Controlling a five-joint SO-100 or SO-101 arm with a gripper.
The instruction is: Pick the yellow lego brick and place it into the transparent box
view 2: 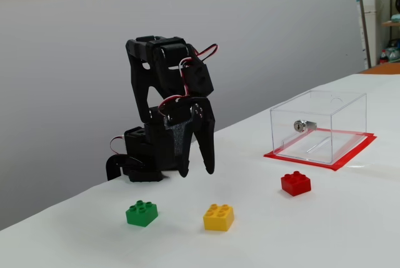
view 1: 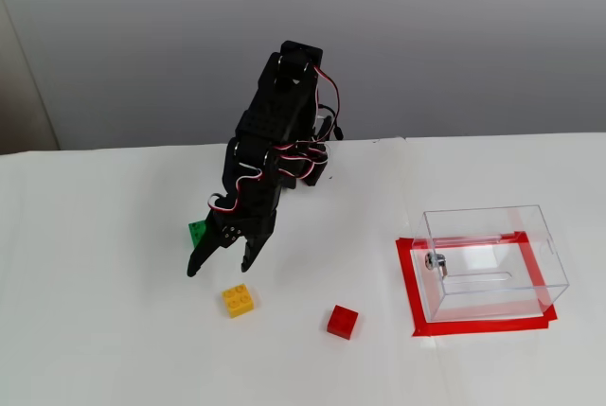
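- Both fixed views show a broad white table (view 1: 114, 349), backed by a plain grey wall, as the stage for this pick-and-place job.
- The black, jointed robot arm (view 1: 284, 122), strung with red and white wires, leans out from its base at the table's far edge and reaches down toward the bricks.
- The clear plastic rectangular box (view 1: 492, 259) stands empty on a frame of red tape (view 1: 407, 283), well apart from the arm on the right of a fixed view; a small metal fitting shows on one wall.
- The arm's black two-finger gripper (view 1: 219, 266) hangs above the table with its fingers spread apart and nothing between them, just up and left of the target in a fixed view (view 2: 197, 172).
- The small yellow-orange plastic lego brick (view 1: 238, 300), studs up, lies untouched on the table, between a small green plastic brick (view 2: 142, 213) and a small red plastic brick (view 1: 342, 321).
- The green brick is partly hidden behind the gripper in a fixed view.
- Judged from this, the approach is in hand and no grasp has been made.
- The next move likely calls for bringing the open fingers over the yellow brick, lowering to straddle it, then closing.
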